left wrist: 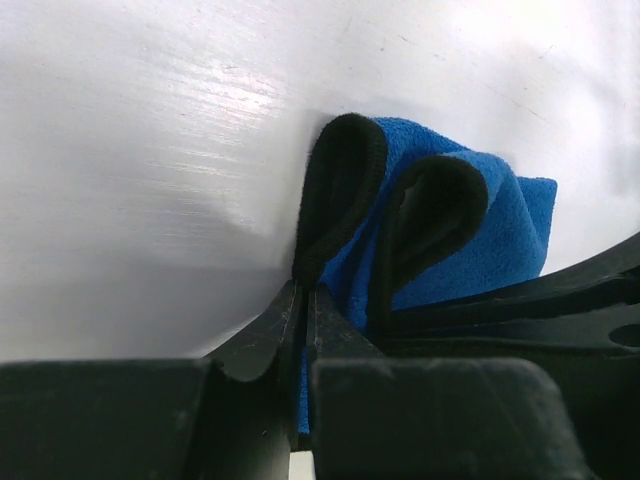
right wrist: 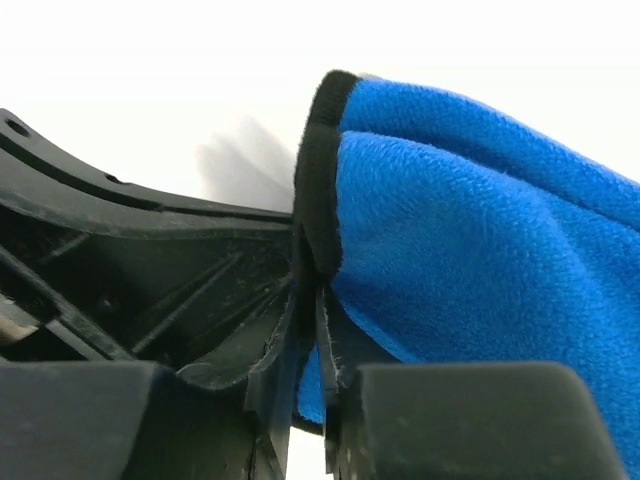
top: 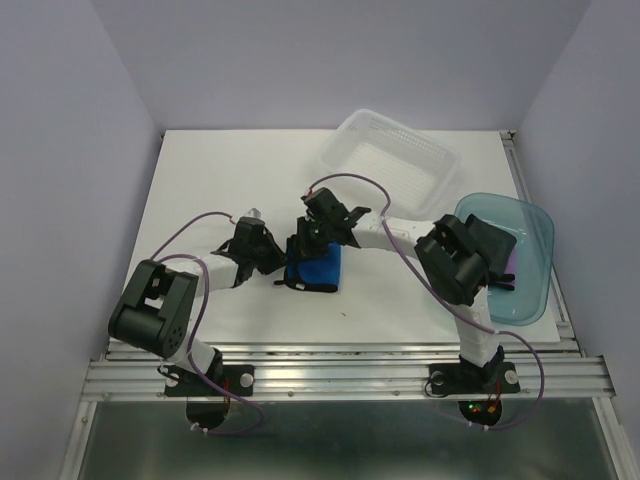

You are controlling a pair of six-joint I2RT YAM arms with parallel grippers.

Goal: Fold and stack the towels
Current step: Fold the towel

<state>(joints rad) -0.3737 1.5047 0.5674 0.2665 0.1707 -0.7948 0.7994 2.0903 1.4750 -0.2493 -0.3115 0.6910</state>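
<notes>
Toward the front of the white tabletop [top: 200, 180], the left pincer [left wrist: 305, 300] is clamping the black-trimmed hem of the blue towel [top: 318, 272]. Its two fingers are pressing nearly together with a thin strip of cloth between them. Just beside it, the right pincer [right wrist: 311, 300] is pinching another dark-edged part of the same towel, its fingers likewise squeezing tight on the fabric. The towel is bunching in soft folds between the two pincers. In the left wrist view its trim is curling into two loops over the white surface, though I cannot tell whether the cloth is touching the tabletop there. From above, the towel is sitting near the middle of the tabletop. Off to the right, a see-through blue-green tray [top: 538, 285] is resting at the tabletop's edge. A sliver of purple cloth [top: 513, 262] is showing inside it, partly hidden by the right arm [top: 455, 262]. Farthest back, a white perforated basket [top: 345, 135] is sitting askew.
</notes>
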